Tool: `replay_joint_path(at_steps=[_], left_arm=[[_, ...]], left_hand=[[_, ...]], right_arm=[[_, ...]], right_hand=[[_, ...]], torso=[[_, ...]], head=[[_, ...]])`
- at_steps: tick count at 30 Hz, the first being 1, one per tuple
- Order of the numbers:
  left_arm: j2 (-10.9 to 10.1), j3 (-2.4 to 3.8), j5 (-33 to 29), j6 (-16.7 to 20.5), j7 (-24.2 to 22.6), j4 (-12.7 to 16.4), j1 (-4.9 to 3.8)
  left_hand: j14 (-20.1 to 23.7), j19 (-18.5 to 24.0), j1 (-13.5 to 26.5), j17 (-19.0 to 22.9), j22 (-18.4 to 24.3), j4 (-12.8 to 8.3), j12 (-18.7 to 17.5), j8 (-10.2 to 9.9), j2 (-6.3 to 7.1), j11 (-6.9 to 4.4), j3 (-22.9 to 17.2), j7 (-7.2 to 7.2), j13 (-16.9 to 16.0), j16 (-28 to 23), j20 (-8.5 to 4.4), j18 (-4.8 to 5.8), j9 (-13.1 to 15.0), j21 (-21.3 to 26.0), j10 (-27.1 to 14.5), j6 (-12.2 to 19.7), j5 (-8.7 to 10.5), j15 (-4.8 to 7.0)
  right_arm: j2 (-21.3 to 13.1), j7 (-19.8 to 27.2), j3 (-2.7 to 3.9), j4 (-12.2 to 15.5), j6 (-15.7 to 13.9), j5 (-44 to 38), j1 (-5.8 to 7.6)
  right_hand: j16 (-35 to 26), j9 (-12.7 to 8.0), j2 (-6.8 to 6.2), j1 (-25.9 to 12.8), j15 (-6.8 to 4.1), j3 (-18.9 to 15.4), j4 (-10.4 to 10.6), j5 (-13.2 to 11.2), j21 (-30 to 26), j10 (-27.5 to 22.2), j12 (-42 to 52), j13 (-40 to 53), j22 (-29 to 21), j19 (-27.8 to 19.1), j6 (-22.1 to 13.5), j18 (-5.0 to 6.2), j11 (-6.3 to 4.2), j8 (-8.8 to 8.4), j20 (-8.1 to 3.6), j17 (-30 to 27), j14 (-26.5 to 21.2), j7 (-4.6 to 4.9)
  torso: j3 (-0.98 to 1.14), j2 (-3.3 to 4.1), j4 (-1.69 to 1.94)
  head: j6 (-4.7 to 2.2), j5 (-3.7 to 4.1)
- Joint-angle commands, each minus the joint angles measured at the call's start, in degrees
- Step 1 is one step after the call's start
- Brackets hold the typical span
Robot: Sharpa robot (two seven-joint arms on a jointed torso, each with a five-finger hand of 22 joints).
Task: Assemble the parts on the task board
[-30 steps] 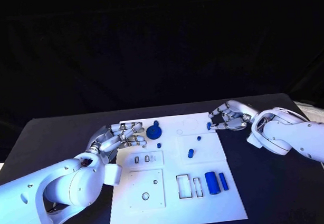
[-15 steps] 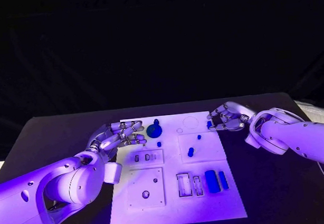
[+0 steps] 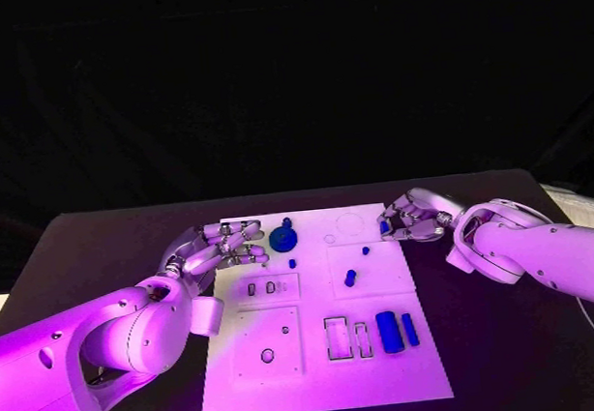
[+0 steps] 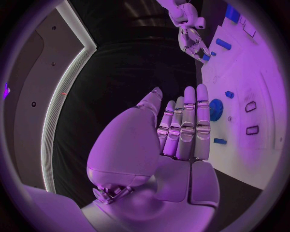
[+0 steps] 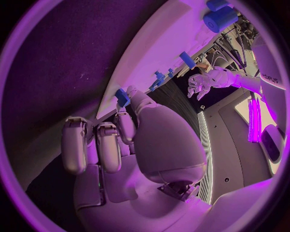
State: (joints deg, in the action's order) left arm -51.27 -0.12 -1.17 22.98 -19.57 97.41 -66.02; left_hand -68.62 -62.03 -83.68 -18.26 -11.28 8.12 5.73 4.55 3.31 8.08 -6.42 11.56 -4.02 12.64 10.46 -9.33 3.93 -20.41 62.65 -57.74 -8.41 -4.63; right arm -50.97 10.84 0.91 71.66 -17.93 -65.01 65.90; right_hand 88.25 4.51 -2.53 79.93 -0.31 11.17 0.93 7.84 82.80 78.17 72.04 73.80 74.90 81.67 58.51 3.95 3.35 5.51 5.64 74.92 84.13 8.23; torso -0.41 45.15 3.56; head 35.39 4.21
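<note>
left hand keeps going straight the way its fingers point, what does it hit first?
Probably the round blue gear-like part on the task board: the left hand is open, fingers aimed just beside it. Depth is unclear; it might pass above.

Matt white task board [image 3: 319, 378], glossy blue plastic parts [image 3: 390, 331], smooth black table [image 3: 105, 251]

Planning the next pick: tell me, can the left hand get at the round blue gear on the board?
Probably yes. The left hand hovers open just beside the round blue gear near the task board's far edge, with nothing between them.
</note>
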Motion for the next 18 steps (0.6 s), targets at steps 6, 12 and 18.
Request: replay_joint_path(at_steps=[6, 12, 18], left_arm=[[0.1, 0.03, -0.1, -1.1, -0.4, 0.1, -0.01], [0.1, 0.03, -0.1, -1.2, -0.3, 0.1, -0.01], [0.1, 0.03, -0.1, -1.1, -0.3, 0.0, -0.01]], left_hand=[[0.4, 0.3, -0.6, -0.1, -0.1, -0.3, -0.4, -0.3, -0.28, 0.22, -0.2, 0.19, 0.1, -0.3, -0.11, -0.75, 0.1, -0.3, 0.0, 0.0, 0.18, -0.09], [0.4, 0.3, -0.6, -0.1, -0.1, -0.3, -0.4, -0.3, -0.28, 0.22, -0.2, 0.19, 0.1, -0.3, -0.11, -0.75, 0.1, -0.3, 0.0, 0.0, 0.18, -0.09], [0.4, 0.3, -0.6, -0.1, -0.1, -0.3, -0.4, -0.3, -0.28, 0.22, -0.2, 0.19, 0.1, -0.3, -0.11, -0.75, 0.1, -0.3, 0.0, 0.0, 0.18, -0.09]], right_arm=[[0.3, -0.3, -0.01, -0.1, 1.1, -1.2, -0.13], [0.5, -0.9, -0.01, -0.3, -0.2, -2.6, -0.13], [0.6, -1.4, 0.00, -0.3, -1.7, -3.3, -0.13]], right_hand=[[0.4, 0.3, 1.00, -0.1, -0.76, 0.6, -0.5, -0.4, 0.3, 0.6, 0.5, 0.2, 0.2, 0.2, 1.9, -0.76, -0.43, 0.71, -0.43, 12.1, 5.2, -0.41], [0.4, 0.5, 2.21, 0.2, -1.23, 1.8, -1.1, -1.0, 0.5, 0.9, 0.7, 0.5, 0.6, 0.4, 3.5, -0.83, -1.01, 1.39, -0.83, 12.3, 5.3, -1.07], [0.5, 0.8, 3.30, 0.6, -1.70, 3.2, -1.9, -2.7, 0.7, 1.2, 0.9, 0.7, 1.1, 0.7, 5.0, -0.94, -1.54, 2.07, -1.28, 12.4, 5.3, -1.71]], torso=[[0.03, 0.00, -0.06], [0.05, -0.02, -0.06], [0.05, 0.00, -0.02]], head=[[0.23, 0.13], [0.32, 0.14], [0.39, 0.14]])
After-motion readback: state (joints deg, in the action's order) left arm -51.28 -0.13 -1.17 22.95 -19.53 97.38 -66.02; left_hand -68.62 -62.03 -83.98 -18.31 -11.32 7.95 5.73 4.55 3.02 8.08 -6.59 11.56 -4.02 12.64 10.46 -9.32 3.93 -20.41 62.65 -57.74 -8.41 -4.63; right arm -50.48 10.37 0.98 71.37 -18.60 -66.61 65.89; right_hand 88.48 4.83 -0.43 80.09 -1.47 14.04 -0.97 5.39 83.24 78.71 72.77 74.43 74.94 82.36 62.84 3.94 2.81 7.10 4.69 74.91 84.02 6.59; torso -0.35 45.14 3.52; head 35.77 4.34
